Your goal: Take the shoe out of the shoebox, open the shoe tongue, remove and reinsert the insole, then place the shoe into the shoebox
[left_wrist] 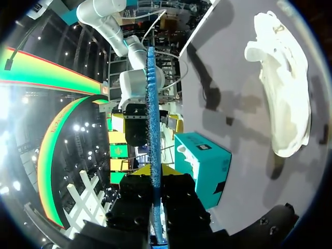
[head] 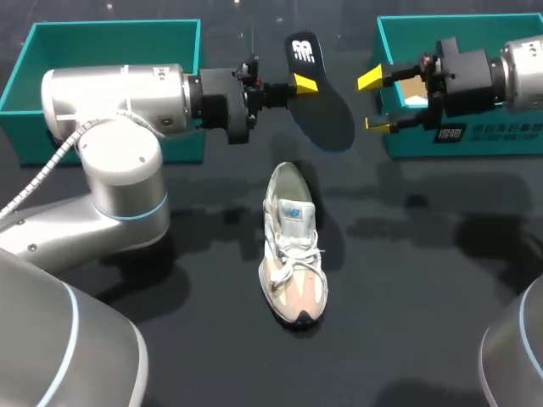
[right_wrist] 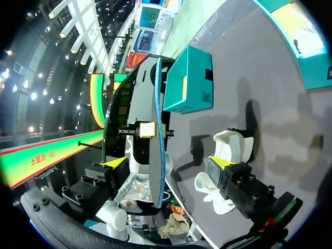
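The left pincer (head: 304, 83) grips the edge of one black insole (head: 327, 110) with a white logo, held above the desk (head: 407, 280). The right pincer (head: 375, 102) gapes wide just beside it. One pale sneaker (head: 291, 246) lies on the desk, outside the left teal box (head: 110, 24) and the printed right teal box (head: 407, 144).

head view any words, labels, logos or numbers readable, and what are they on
No text is clear enough to quote.
Insole, held by the left gripper: a white logo mark, no legible words.
Shoe, tongue: a blue label, too small to read.
Right shoebox, front wall: white print, too blurred to read.
Left arm: a small dark sticker, too small to read.
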You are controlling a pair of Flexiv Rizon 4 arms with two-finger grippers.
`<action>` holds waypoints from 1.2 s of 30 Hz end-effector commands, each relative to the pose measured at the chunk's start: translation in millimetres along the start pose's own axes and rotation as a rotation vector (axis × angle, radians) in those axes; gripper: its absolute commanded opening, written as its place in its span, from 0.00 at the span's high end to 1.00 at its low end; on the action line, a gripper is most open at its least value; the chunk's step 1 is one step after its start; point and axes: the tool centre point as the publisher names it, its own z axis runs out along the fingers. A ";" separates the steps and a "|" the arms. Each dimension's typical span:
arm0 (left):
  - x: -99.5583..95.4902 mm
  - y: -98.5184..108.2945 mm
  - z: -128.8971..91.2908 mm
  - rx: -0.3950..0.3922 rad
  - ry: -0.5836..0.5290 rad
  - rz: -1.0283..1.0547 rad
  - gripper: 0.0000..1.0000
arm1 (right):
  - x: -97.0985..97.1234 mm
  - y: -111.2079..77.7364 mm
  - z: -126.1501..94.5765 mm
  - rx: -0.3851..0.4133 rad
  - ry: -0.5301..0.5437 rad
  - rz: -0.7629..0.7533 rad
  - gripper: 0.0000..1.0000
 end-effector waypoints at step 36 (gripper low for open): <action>-2.1 -10.4 16.8 0.018 -0.024 0.046 1.00 | -0.2 -2.0 44.0 0.056 0.113 -0.051 0.66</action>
